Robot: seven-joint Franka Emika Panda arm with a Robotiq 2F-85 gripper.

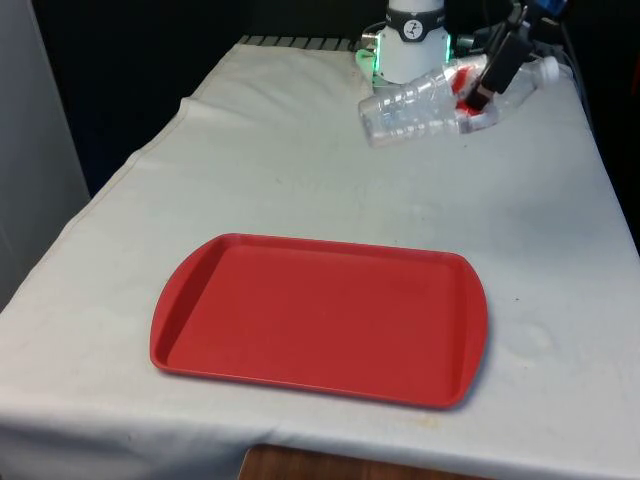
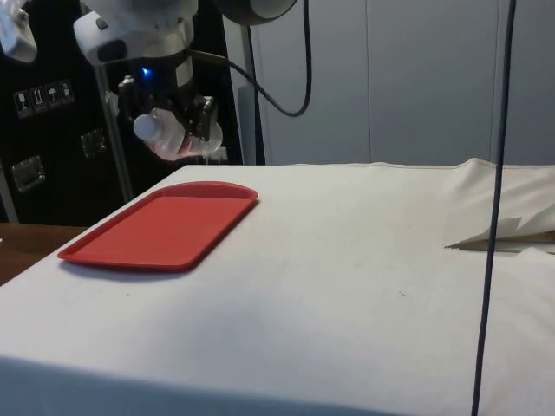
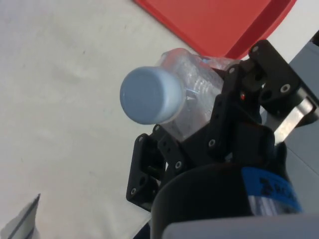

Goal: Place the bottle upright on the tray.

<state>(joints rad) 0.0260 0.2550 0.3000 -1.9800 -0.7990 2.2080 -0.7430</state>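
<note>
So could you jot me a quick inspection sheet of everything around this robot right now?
Surface: table under a white cloth, creased at one end.
Job's things: clear plastic bottle with a pale cap, held off the table, lying roughly sideways; red tray flat on the cloth with nothing on it.
Clutter: nothing seen.
Grippers: black gripper shut on the bottle, beyond the tray's far edge.
Cables: black cable hanging in the side view's foreground; another looping from the arm.
Surroundings: black curtains, dark cabinets, pale wall panels.

Bottle (image 1: 415, 105): clear ribbed plastic, smooth pale cap (image 3: 149, 95). Tray (image 1: 320, 320): smooth, slightly glossy red plastic. Table (image 1: 300, 170): covered in matt white cloth.
</note>
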